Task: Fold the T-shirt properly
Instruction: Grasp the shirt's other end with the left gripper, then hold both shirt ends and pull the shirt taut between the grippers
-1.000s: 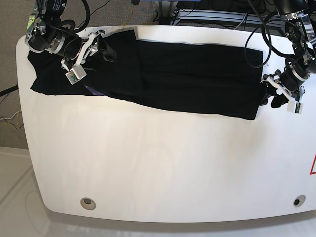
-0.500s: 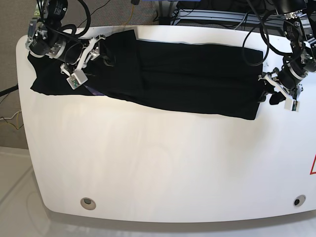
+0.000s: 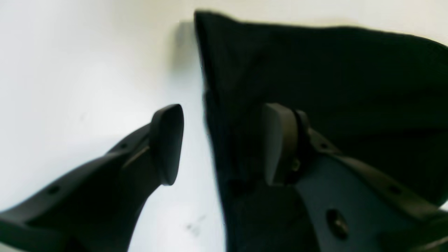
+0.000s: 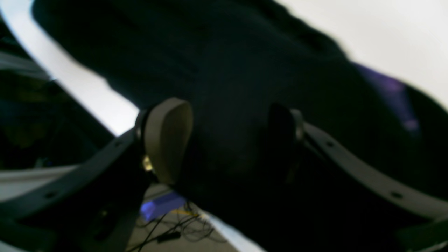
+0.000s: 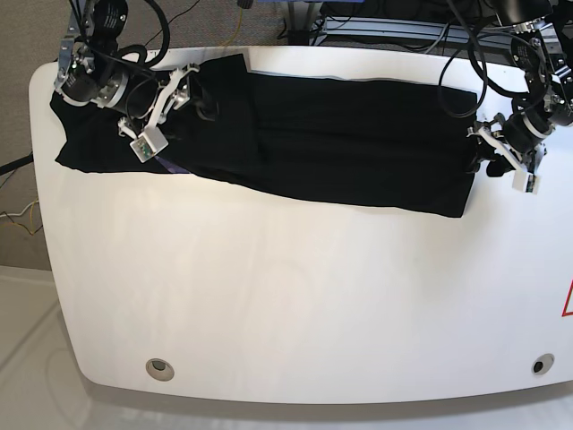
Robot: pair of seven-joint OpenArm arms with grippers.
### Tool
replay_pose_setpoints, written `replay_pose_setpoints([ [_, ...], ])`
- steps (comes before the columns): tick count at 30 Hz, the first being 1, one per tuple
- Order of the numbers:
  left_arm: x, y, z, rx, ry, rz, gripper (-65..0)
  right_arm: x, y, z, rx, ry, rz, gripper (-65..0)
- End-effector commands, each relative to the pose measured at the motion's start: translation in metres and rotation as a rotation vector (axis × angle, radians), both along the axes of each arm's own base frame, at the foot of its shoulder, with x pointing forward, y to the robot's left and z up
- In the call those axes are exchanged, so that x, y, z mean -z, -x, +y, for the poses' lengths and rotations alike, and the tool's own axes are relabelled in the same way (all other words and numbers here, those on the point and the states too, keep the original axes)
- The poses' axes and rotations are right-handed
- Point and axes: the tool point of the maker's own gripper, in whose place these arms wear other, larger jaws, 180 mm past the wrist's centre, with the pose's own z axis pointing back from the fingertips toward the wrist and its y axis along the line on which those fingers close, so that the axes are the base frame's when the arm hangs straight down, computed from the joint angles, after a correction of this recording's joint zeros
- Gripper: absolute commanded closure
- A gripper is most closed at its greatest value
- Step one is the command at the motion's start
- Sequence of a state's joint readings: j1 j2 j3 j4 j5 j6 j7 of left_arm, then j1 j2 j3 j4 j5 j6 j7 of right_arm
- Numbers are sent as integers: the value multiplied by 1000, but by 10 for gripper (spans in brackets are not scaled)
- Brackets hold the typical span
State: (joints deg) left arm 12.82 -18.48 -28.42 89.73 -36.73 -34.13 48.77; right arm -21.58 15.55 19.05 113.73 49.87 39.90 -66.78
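Observation:
The black T-shirt [image 5: 340,143] lies spread in a long band across the far part of the white table [image 5: 295,296]. My right gripper [image 5: 199,94] hovers over its left portion. In the right wrist view that gripper [image 4: 225,143] is open, black cloth fills the space under its fingers [image 4: 168,143], and a purplish patch [image 4: 395,94] shows on the T-shirt [image 4: 224,63]. My left gripper [image 5: 478,154] is at the shirt's right edge. In the left wrist view it [image 3: 222,143] is open and straddles the T-shirt [image 3: 332,80] edge, one finger [image 3: 168,143] over bare table.
The table's far edge runs just behind the shirt, with cables and a metal frame [image 5: 385,27] beyond it. Two round holes [image 5: 159,367] [image 5: 538,365] sit near the front edge. A red marking [image 5: 568,300] is at the right rim.
My left gripper moved only slightly and stayed at the shirt's right edge. My right gripper shifted slightly right over the cloth and its jaws widened.

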Motion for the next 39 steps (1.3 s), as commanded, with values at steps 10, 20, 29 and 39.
replay_pose_setpoints([
  [10, 13, 1, 19, -50, 65, 55, -322, -2, 0, -6, 7, 7, -3, -275],
  [20, 16, 13, 26, -41, 127, 106, -327, -13, -9, -27, 74, 21, -44, -318],
  [29, 24, 12, 20, -59, 175, 108, -340, -7, -19, -28, 72, 43, -48, -321],
  [39, 23, 6, 8, -16, 179, 96, -343, -3, -29, -29, 73, 63, -53, -327],
])
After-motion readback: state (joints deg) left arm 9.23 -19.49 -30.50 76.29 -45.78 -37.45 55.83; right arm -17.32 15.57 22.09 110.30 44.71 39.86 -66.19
